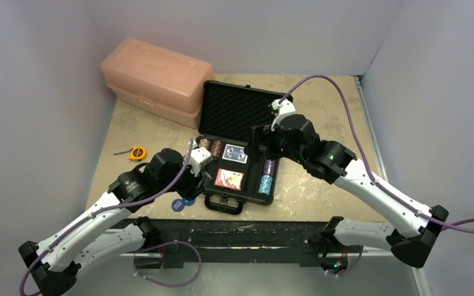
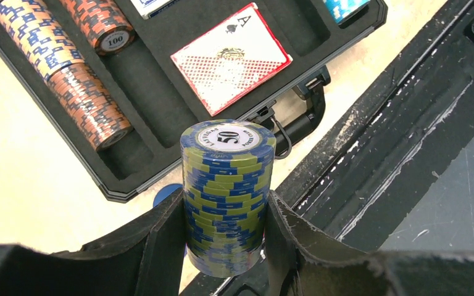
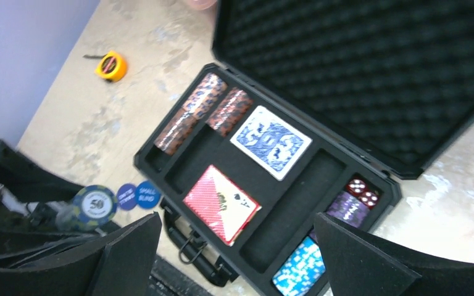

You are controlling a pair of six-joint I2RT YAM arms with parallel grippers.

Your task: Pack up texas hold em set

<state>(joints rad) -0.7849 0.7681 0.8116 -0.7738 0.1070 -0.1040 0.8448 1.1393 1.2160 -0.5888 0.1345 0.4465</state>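
Standing upright, a blue-and-yellow chip stack (image 2: 227, 197) is clamped by the left gripper (image 2: 225, 213); the right gripper (image 3: 237, 222) is held wide apart, empty, over the open briefcase (image 3: 296, 197).

Place: robot lab test cell | Shown by: a worn beige table (image 1: 302, 194) is walled in by plain pale panels (image 1: 37, 92) | left arm (image 1: 92, 222) and right arm (image 1: 376, 191) are bolted to a scuffed black rail (image 1: 241, 231) | purple cable (image 1: 318, 77) is run loose

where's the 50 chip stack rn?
Left wrist view: the 50 chip stack is held upright in the left gripper, just off the near-left corner of the open case, near the blue discs.
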